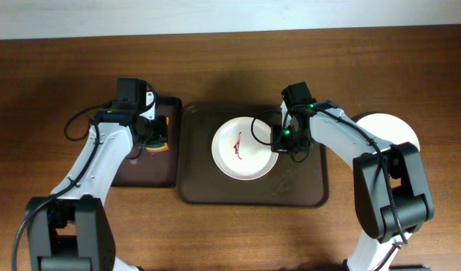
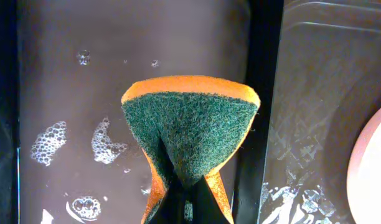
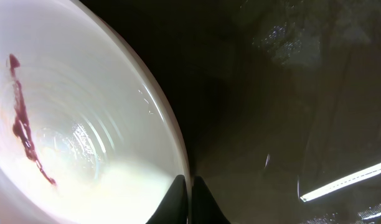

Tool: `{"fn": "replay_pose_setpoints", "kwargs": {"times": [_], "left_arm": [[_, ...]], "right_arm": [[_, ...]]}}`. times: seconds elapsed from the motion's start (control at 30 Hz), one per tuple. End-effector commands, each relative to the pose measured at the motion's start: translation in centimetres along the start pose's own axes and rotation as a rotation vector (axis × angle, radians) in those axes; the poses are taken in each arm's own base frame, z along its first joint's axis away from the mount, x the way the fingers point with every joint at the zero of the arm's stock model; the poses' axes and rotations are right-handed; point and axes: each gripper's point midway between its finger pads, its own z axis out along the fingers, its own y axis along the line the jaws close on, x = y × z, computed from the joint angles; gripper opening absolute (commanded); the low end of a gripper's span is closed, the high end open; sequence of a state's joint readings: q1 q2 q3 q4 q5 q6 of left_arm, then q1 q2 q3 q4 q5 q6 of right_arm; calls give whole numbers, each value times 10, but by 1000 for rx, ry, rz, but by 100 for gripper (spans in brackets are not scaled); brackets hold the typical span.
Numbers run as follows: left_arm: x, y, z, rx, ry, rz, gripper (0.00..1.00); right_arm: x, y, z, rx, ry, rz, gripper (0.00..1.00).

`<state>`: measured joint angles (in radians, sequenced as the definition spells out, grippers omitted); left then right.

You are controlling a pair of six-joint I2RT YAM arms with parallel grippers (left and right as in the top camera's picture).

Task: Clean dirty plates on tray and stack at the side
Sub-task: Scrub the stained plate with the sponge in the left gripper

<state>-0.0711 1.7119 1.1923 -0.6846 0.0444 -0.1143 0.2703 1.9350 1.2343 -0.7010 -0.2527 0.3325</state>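
Plate (image 1: 249,162) flat, left of centre in tray (image 1: 298,184) — smear (image 1: 236,145) runs near-to-far, bare floor on its right. Right gripper (image 3: 189,198) pinches its right rim; left gripper (image 2: 183,208) squeezes sponge (image 2: 190,127).

From overhead I saw the right gripper (image 1: 279,143) at the right rim of the plate (image 1: 242,158), which lay on the big brown tray (image 1: 215,197). The red smear (image 1: 236,145) sat left of those fingers, near the plate's middle. From up there I could not judge their grip. Well to their right, a pale plate (image 1: 396,126) rested on the table (image 1: 215,60), partly hidden behind the arm. The left gripper (image 1: 157,139) had the sponge (image 1: 163,143) at its fingers, over the black tray (image 1: 136,175).
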Motion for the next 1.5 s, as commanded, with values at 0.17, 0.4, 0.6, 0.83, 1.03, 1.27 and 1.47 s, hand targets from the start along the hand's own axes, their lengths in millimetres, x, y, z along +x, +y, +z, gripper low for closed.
{"fn": "replay_pose_setpoints", "kwargs": {"times": [0.17, 0.4, 0.6, 0.83, 1.03, 1.27, 1.47], "left_arm": [[-19, -74, -30, 325, -103, 72, 0], [18, -167, -22, 463, 2, 136, 0], [62, -203, 19, 445, 172, 79, 0], [69, -181, 53, 289, 179, 81, 0], [47, -138, 64, 49, 66, 88, 0], [28, -175, 15, 244, 38, 147, 0], [15, -176, -12, 275, -32, 179, 0]], "right_arm": [[8, 27, 6, -8, 11, -78, 4], [12, 34, 7, -9, 17, -78, 4], [12, 34, 7, -9, 18, -78, 4], [12, 34, 7, -9, 17, -78, 4], [12, 34, 7, -9, 18, -78, 4], [12, 34, 7, -9, 18, -78, 4], [12, 34, 7, -9, 17, -78, 4]]}}
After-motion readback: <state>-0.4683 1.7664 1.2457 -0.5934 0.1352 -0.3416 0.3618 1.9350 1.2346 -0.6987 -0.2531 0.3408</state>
